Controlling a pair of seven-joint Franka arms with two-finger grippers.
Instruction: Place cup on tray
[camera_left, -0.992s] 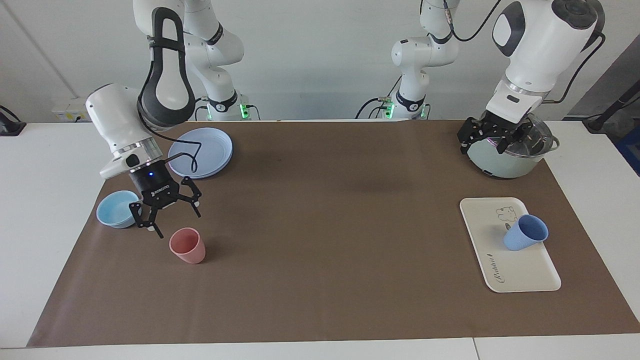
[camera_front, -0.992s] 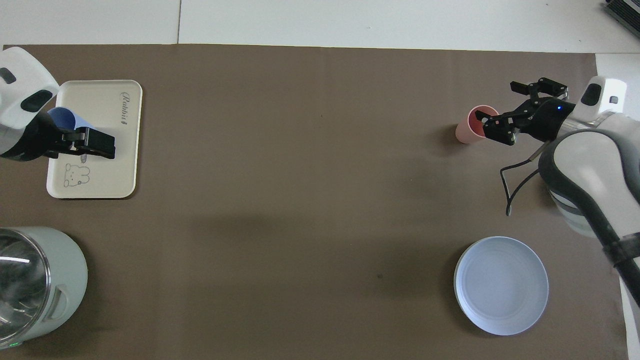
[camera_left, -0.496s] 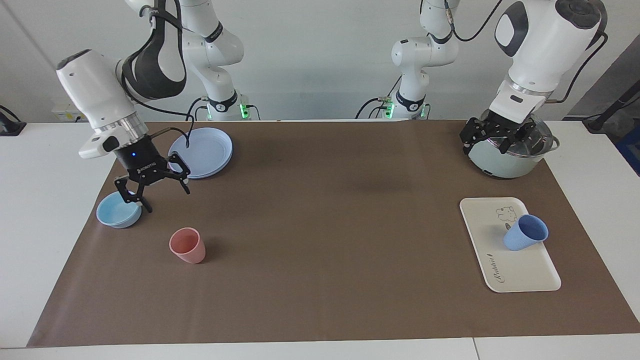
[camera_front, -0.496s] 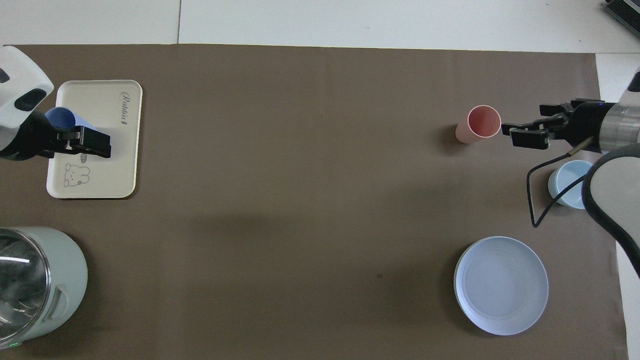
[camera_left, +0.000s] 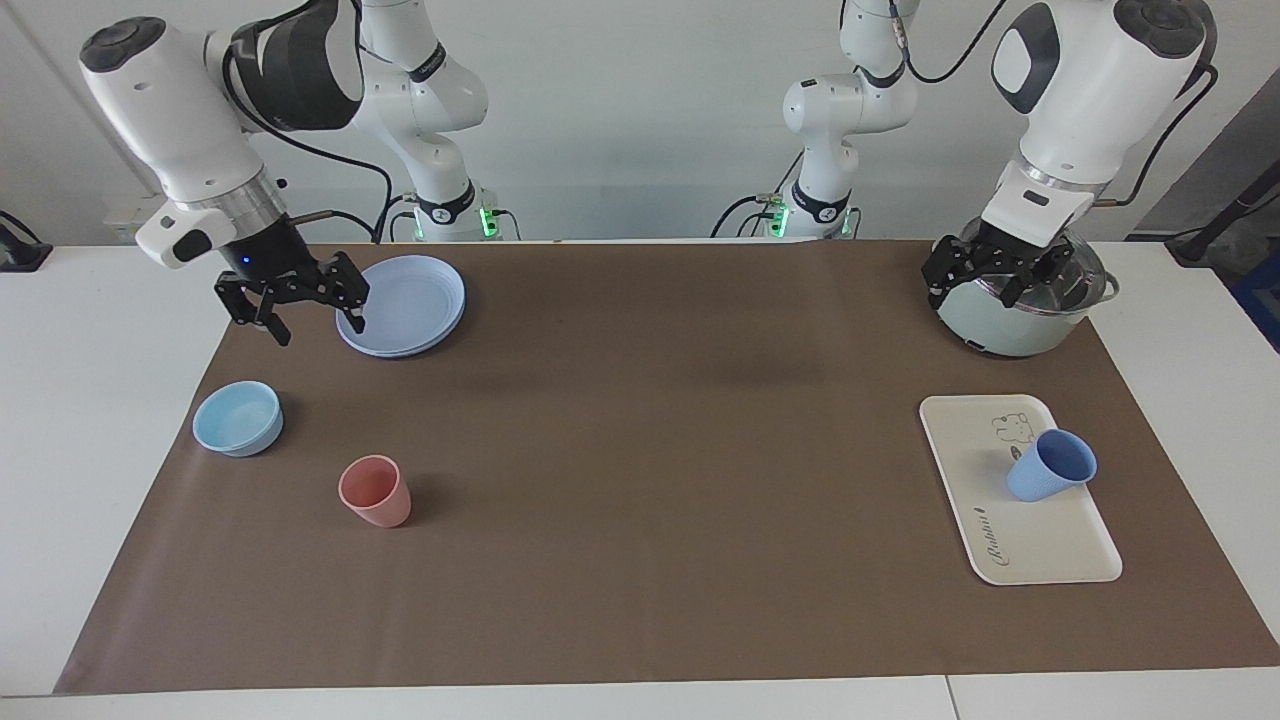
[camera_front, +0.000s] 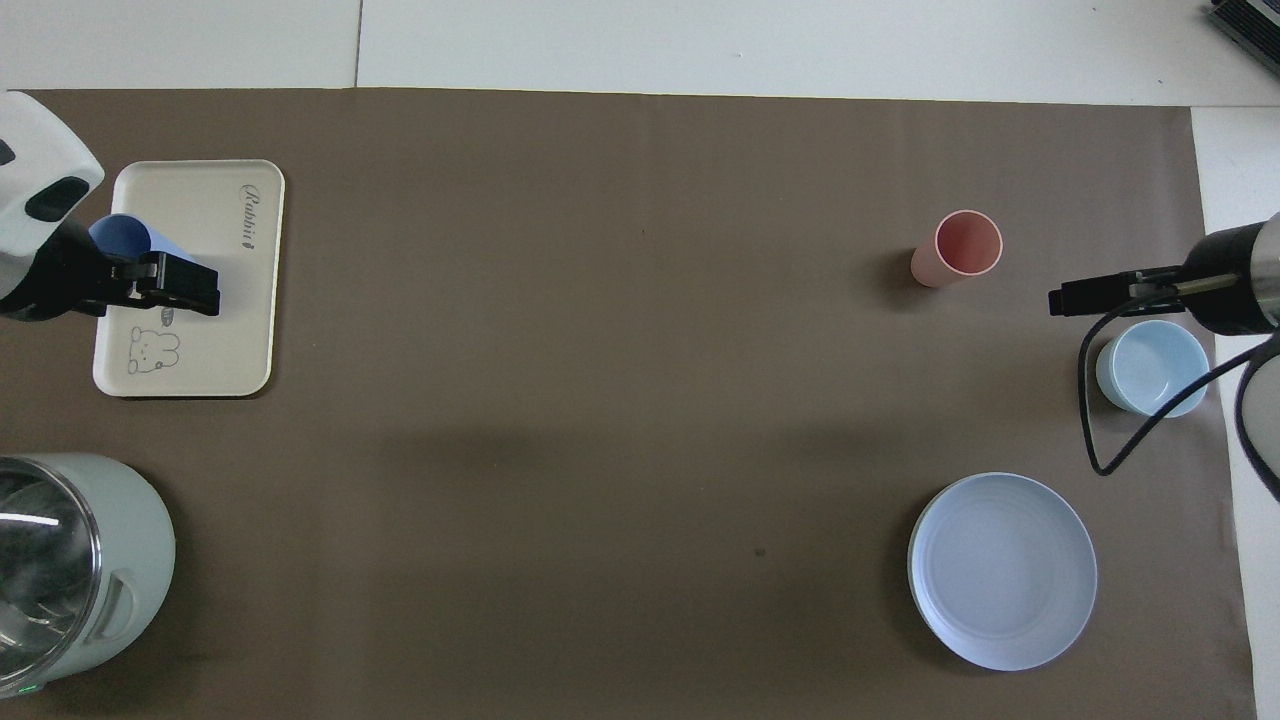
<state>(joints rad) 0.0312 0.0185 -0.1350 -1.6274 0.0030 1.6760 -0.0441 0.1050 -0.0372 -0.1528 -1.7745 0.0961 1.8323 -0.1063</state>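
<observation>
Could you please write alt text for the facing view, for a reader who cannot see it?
A blue cup sits tilted on a cream tray at the left arm's end of the table. Both grippers are raised and open: the left gripper by a pot, the right gripper beside a plate.

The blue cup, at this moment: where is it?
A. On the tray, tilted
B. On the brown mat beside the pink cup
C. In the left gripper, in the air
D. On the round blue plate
A. The blue cup rests leaning on the tray, with no gripper touching it.
</observation>
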